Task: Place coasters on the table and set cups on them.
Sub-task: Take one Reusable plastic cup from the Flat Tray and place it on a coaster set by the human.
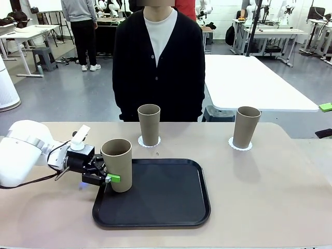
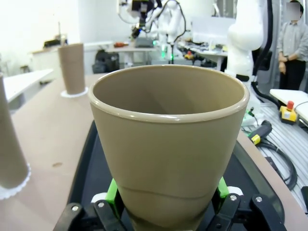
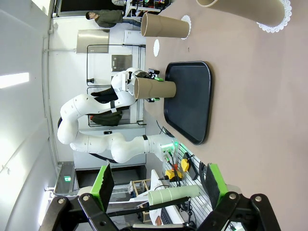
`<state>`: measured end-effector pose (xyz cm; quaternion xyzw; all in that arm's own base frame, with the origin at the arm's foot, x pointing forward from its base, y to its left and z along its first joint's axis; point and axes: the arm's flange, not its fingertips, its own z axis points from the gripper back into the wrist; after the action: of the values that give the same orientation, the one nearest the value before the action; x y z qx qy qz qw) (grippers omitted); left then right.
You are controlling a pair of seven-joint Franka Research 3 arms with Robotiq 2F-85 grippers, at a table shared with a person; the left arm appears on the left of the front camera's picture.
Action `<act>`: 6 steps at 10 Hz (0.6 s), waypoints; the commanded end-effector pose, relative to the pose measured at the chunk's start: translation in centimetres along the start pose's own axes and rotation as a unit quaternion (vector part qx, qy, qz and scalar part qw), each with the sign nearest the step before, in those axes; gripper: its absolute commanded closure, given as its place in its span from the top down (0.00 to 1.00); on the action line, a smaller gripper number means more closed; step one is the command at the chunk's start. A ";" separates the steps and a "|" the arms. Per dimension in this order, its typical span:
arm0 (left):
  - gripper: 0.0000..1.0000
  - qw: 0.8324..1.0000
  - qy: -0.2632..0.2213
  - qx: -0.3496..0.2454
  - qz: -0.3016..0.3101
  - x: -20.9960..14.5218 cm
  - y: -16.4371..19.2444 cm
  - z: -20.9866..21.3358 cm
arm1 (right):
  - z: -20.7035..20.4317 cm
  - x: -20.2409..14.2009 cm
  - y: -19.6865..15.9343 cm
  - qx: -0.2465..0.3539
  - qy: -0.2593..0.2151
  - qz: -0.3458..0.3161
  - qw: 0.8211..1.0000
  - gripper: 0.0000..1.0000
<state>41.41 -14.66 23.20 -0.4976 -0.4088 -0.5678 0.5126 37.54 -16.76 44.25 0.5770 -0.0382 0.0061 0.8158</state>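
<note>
A tan cup [image 1: 117, 165] stands upright at the left end of the black tray [image 1: 166, 207]. My left gripper [image 1: 109, 178] is shut on its lower part, and both green pads [image 2: 113, 192] press its sides [image 2: 168, 144]. A second cup [image 1: 149, 124] stands on a white coaster [image 1: 149, 141] mid-table. At the right, a third cup [image 1: 246, 127] stands on another coaster [image 1: 240, 144]. A bare coaster [image 3: 156, 47] lies on the beige table [image 1: 270, 187] near the left arm. My right gripper [image 3: 159, 187] is open and holds nothing.
A person in a black cardigan [image 1: 158, 67] stands at the far edge, hands out of sight. A white table [image 1: 249, 83] stands behind at the right. The tray's right part is bare. Open tabletop lies between the tray and the right cup.
</note>
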 end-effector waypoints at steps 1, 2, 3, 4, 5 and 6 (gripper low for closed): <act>0.00 1.000 -0.014 0.004 -0.023 -0.2 -0.6 0.2 | 0.0 0.1 0.0 0.000 0.000 0.004 1.000 1.00; 0.00 1.000 -0.014 0.002 -0.024 0.4 -1.2 0.7 | 0.0 0.1 0.0 0.000 0.000 0.004 1.000 1.00; 0.28 1.000 -0.019 -0.002 -0.021 1.4 -2.0 1.5 | 0.0 0.1 0.0 0.000 0.000 0.004 1.000 1.00; 0.65 0.999 -0.022 -0.023 0.008 3.4 -3.3 2.8 | 0.0 0.1 0.0 0.000 0.000 0.004 1.000 1.00; 0.65 0.999 -0.031 -0.034 0.018 6.1 -4.5 4.6 | 0.0 0.1 0.0 0.000 0.000 0.004 1.000 1.00; 0.65 0.998 -0.033 -0.042 0.031 9.1 -5.8 6.7 | 0.0 0.1 0.0 0.000 0.000 0.004 1.000 1.00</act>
<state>38.21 -11.09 29.30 -0.5379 -0.3953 -0.5590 0.4918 37.55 -16.76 44.23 0.5771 -0.0379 0.0059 0.8158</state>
